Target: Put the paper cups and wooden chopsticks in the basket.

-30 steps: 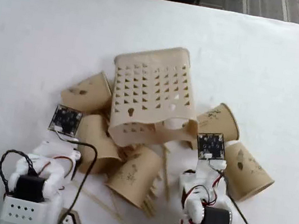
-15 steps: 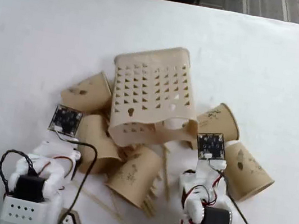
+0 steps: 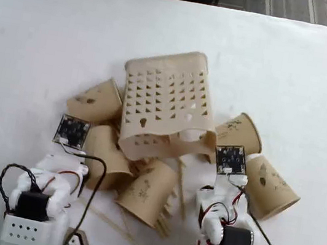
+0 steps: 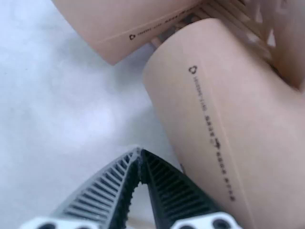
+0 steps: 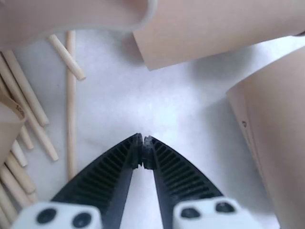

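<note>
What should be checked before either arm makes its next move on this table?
1. Basket standing with its opening up: not ok. The basket lies tipped over, a perforated wall facing up.
2. Left gripper free: ok. It is shut on nothing, beside a cup.
3. Right gripper free: ok. It is shut over bare table.
4. Fingers open for a grasp: not ok on both.
5. Chopsticks easy to pick: cannot tell. They lie scattered, some partly under a cup.

White table [image 3: 40, 35] w/ tipped basket [image 3: 167, 101], paper cups [image 3: 95, 102], chopsticks [image 3: 181, 187]
</note>
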`<act>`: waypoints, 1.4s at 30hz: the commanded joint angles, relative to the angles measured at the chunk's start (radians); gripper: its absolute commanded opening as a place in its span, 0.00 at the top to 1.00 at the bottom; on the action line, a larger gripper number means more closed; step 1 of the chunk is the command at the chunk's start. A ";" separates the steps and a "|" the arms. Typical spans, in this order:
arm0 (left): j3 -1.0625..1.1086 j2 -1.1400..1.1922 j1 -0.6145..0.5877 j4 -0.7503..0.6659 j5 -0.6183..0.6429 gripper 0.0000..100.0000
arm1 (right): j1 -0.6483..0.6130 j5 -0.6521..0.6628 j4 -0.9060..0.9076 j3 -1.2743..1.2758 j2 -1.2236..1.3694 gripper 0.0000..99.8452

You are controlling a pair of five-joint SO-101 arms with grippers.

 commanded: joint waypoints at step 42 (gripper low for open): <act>0.002 -0.004 0.025 -0.002 -0.006 0.98 | 0.004 -0.008 0.001 0.009 -0.005 0.98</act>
